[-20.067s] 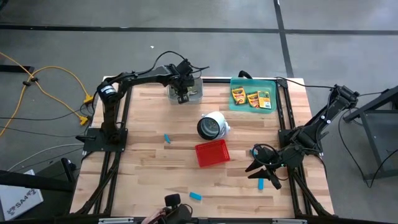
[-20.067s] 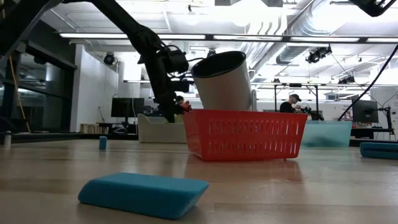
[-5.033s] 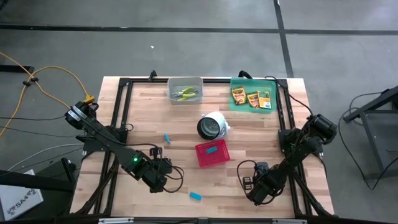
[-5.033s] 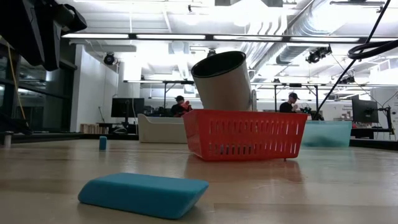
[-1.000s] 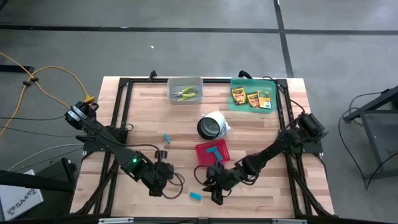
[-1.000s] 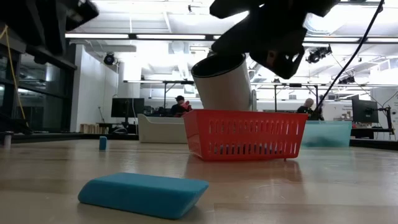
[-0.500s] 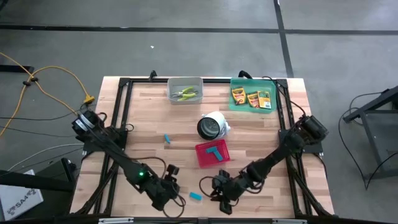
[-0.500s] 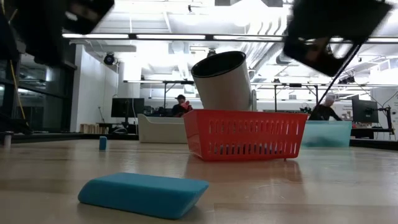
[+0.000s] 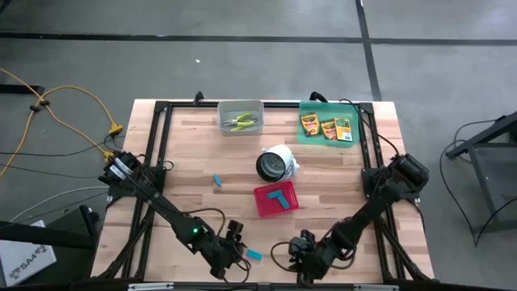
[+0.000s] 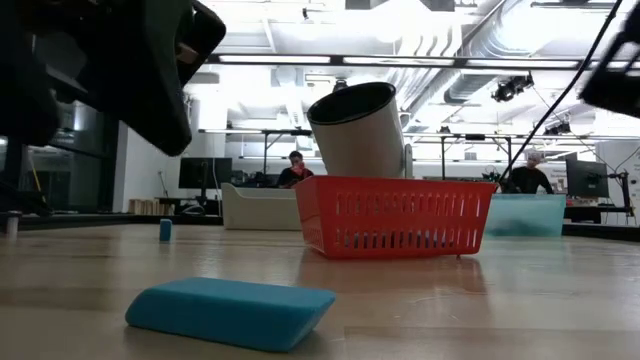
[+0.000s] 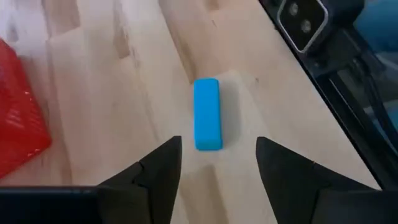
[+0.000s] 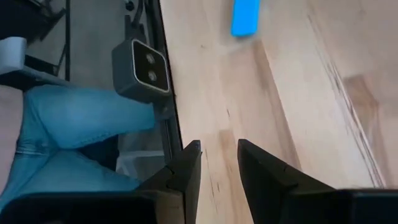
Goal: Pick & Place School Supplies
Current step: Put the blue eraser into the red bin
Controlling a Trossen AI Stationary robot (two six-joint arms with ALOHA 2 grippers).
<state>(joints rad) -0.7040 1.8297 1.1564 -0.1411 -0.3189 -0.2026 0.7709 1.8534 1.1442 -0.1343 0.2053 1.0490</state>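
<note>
Your left gripper (image 11: 211, 171) moved in on the blue block (image 11: 207, 122) near red basket (image 9: 275, 200) | fingers spread, empty, straddling for pickup | right gripper (image 12: 217, 165) beside block, slightly parted, empty

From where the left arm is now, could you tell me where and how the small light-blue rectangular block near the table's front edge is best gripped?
Grip the light-blue rectangular block at its middle, across the narrow width, coming straight down. It lies flat on the wooden table, long and slim, with its long sides bare. The left gripper is open, and its fingers already line up with those sides.
</note>
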